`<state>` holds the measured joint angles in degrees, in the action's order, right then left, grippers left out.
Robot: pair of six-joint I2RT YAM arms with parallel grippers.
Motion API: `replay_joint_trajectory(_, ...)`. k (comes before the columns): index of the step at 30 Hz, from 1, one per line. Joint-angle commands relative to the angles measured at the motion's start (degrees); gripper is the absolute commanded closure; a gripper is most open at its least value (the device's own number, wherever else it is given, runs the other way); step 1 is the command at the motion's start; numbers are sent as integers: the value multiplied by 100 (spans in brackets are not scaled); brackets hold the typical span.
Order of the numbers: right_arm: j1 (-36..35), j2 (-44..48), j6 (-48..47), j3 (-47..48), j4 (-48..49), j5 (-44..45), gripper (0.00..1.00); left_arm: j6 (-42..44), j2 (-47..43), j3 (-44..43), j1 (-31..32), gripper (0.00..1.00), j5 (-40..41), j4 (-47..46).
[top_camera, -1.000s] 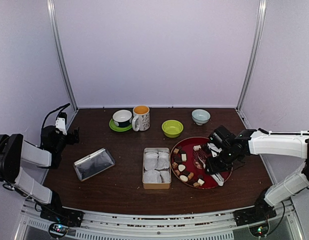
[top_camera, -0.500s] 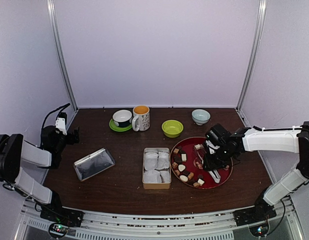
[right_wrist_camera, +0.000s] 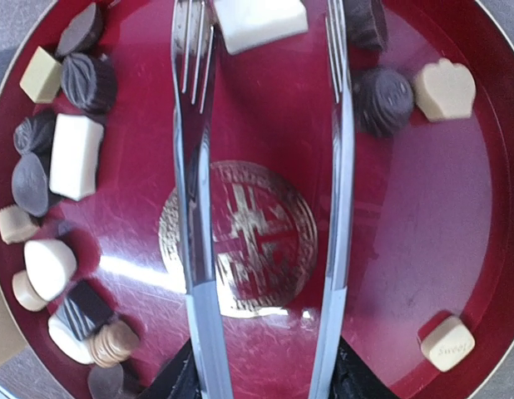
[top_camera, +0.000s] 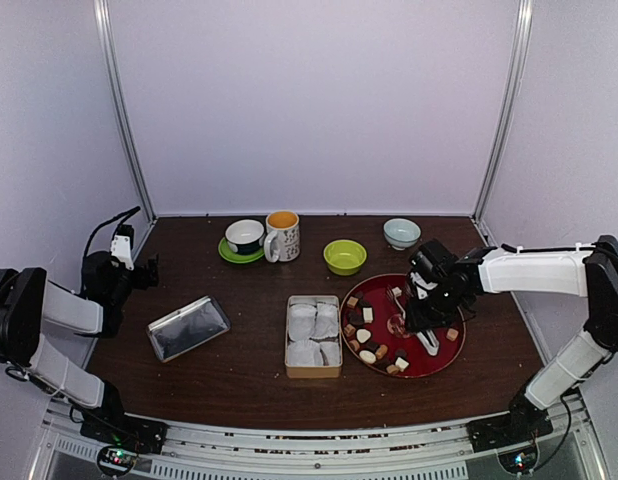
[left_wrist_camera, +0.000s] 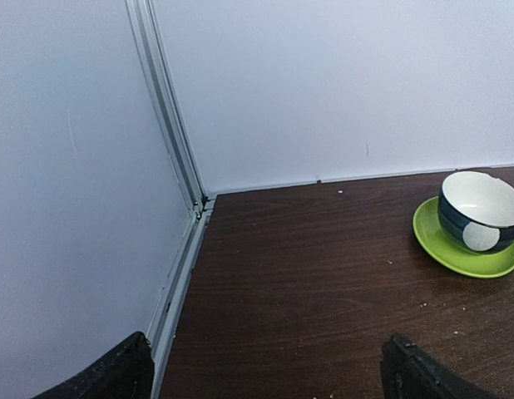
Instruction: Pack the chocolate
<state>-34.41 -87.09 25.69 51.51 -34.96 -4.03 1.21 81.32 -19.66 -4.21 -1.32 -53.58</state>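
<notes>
Grasps the silver tongs (right_wrist_camera: 195,208) in the right claw (right_wrist_camera: 261,378), clenched on the handle end, prongs pointing away over the red plate (right_wrist_camera: 423,191). Holds the two prongs spread, one on either side of a cream white block (right_wrist_camera: 259,21) at the far edge of the wrist view; cannot tell whether the tips touch it. Looks like lining up for a pick: wide enough to straddle the piece, low enough to close on it.

Finds the chocolate (top_camera: 361,335) on the plate, none visible in the tin (top_camera: 314,372): most crowded along the plate's left side, a few loose on the right. Shows the tin just beside the plate, fitted with white paper liners (top_camera: 303,322), apparently unfilled, so packing seems hardly begun. Suits a short carry from plate to liner.

Rests the left claw (left_wrist_camera: 265,374) released, fingers (left_wrist_camera: 116,370) wide apart on nothing, well off by the left wall, facing a cup (left_wrist_camera: 480,208) on a green saucer (left_wrist_camera: 444,253); probably parked clear of the right arm's path. Has the clear lid (top_camera: 187,327) lying aside on the table (top_camera: 239,390), between left arm and tin, likely out of the way until closing.

Calls next for a gentle squeeze: smooth piece, slick metal tips, easy to squirt out or crush.
</notes>
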Motion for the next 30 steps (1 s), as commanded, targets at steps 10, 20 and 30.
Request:
replay_joint_trajectory(10, 40, -383, -411, 498, 34, -49, 54, 59, 24, 32, -52, 2, -55, -355)
replay_joint_trajectory(20, 38, -252, -741, 466, 77, -153, 61, 59, 25, 32, -53, 2, -59, -350)
replay_joint_trajectory(30, -21, 435, -837, 227, 122, -253, 63, 59, 32, 32, -47, 2, -57, -353)
